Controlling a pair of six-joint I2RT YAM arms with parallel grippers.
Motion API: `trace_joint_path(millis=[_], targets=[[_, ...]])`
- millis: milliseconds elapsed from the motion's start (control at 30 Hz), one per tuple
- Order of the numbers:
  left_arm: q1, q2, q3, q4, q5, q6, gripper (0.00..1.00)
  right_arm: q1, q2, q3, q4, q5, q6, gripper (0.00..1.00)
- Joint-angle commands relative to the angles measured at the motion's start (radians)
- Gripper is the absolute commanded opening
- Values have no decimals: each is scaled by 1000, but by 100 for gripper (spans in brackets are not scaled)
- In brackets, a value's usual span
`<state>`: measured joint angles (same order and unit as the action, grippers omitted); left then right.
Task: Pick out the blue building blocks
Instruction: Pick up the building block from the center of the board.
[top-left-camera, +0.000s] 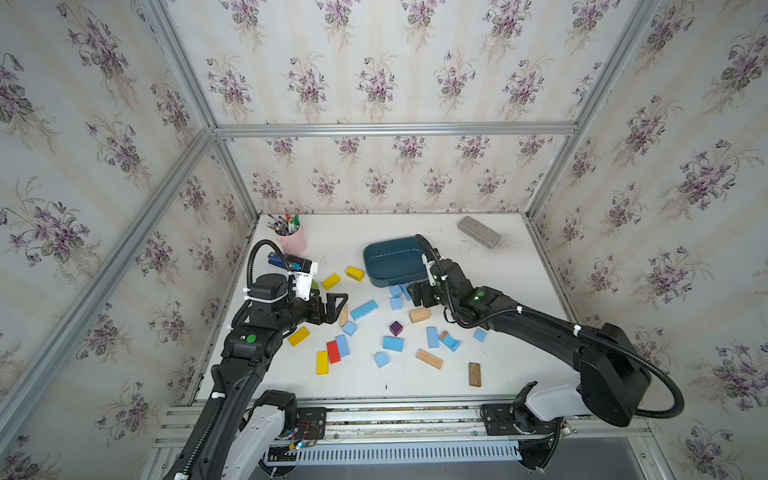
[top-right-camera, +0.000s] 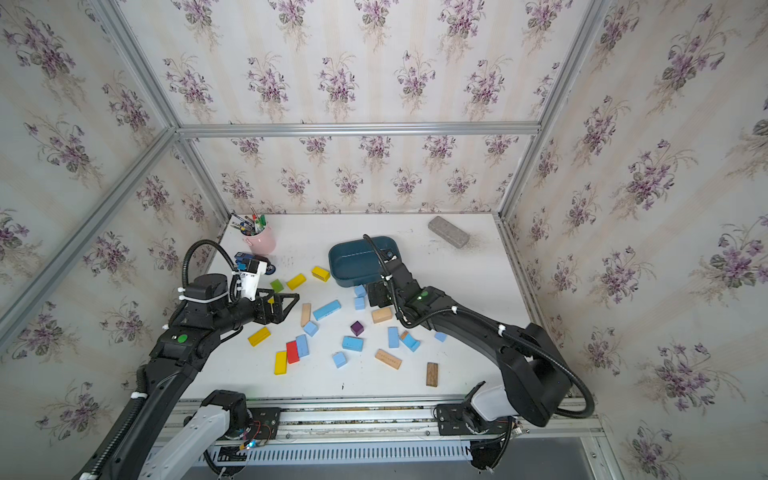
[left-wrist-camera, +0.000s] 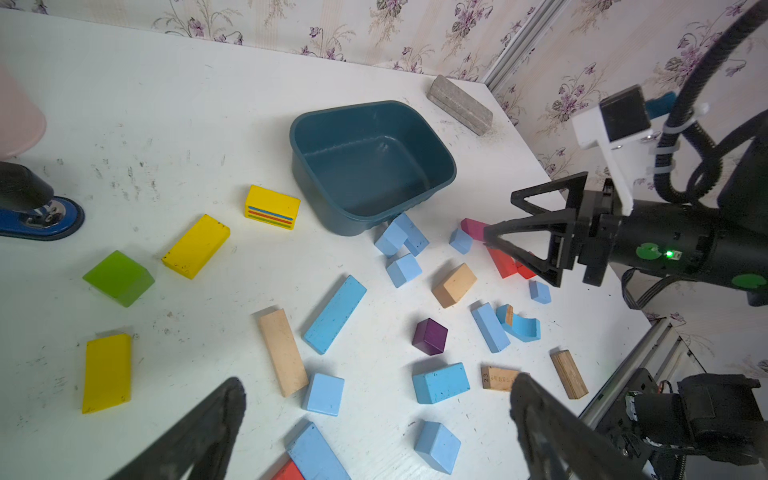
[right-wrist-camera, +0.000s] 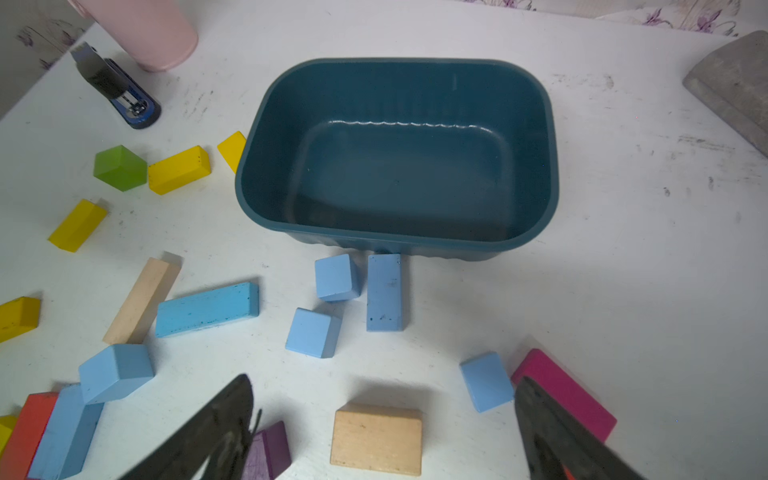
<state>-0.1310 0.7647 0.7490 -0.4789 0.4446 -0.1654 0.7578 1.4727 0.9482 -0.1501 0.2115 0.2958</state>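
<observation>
Left tool (left-wrist-camera: 376, 384) spread wide, nothing between its fingers, held over the scattered blocks on the table (left-wrist-camera: 166, 124); right tool (left-wrist-camera: 500, 214) also spread and gripping nothing, close to the front wall of the tub (left-wrist-camera: 305, 187); whether its finger touches the pink block (right-wrist-camera: 561, 386) cannot be told. The blue blocks (right-wrist-camera: 336, 277) all lie on the table outside the tub; 3 sit just beside its wall, the rest are scattered. In both top views the right arm (top-left-camera: 540, 326) covers a corner of the tub and the pink block; in the left wrist view the stapler (left-wrist-camera: 41, 216) is cut off at the edge; a red block (left-wrist-camera: 500, 262) sits partly behind the right tool.
</observation>
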Motion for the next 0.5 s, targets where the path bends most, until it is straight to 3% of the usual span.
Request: trace_joint_path(millis=[0, 233, 467], targets=[[0, -16, -2, -1, -25, 15, 99, 43, 85, 66, -93, 86, 127, 92], [1, -23, -7, -1, -26, 13, 99, 141, 230, 148, -105, 108, 274, 88], [1, -25, -8, 0, -26, 13, 99, 190, 393, 281, -235, 201, 362, 78]])
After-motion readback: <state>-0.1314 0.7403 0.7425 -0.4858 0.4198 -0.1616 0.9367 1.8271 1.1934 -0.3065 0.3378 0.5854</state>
